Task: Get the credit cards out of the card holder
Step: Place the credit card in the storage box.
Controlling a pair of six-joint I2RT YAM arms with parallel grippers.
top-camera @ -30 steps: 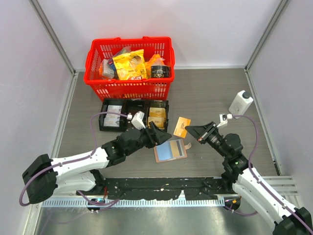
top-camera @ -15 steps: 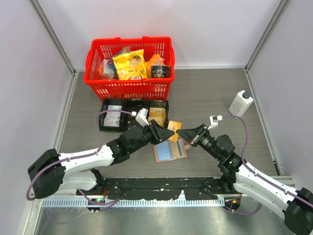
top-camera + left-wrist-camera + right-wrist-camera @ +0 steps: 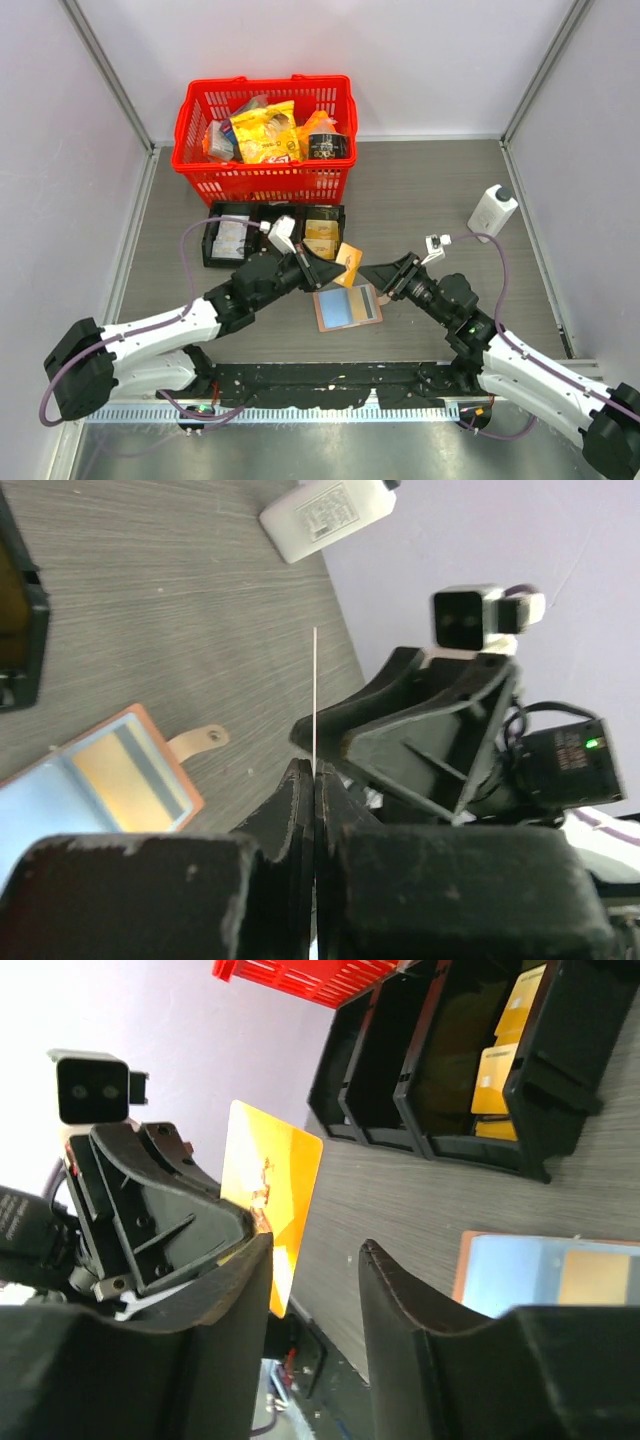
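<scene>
1. Overhead, the grey table (image 3: 430, 180) carries everything, and a red basket (image 3: 260, 182) full of packets sits toward its 12 o'clock edge.
2. A black tray (image 3: 262, 208) with three compartments lies just at the basket's 6 o'clock. Its right compartment holds yellowish cards (image 3: 320, 240).
3. The left gripper (image 3: 328, 268) hangs off the tray's 5 o'clock corner. Its fingers are clenched flat on a gold card (image 3: 348, 262), which its wrist camera sees edge-on, above the table.
4. The right gripper (image 3: 383, 277) faces it from 3 o'clock, its fingers released with a clear gap between them. The gold card's lower edge sits close to one finger, and I cannot tell whether they touch.
5. The card holder (image 3: 348, 306) lies open and flat on the table at 6 o'clock of the gold card, below and between the two grippers. Its light blue inside faces up and its snap tab points to 3 o'clock.
6. A white bottle (image 3: 492, 211) sits at 2 o'clock of the right gripper, well apart from it.
7. A second card (image 3: 362, 300), yellowish, is tucked in the card holder's right-hand pocket.
</scene>
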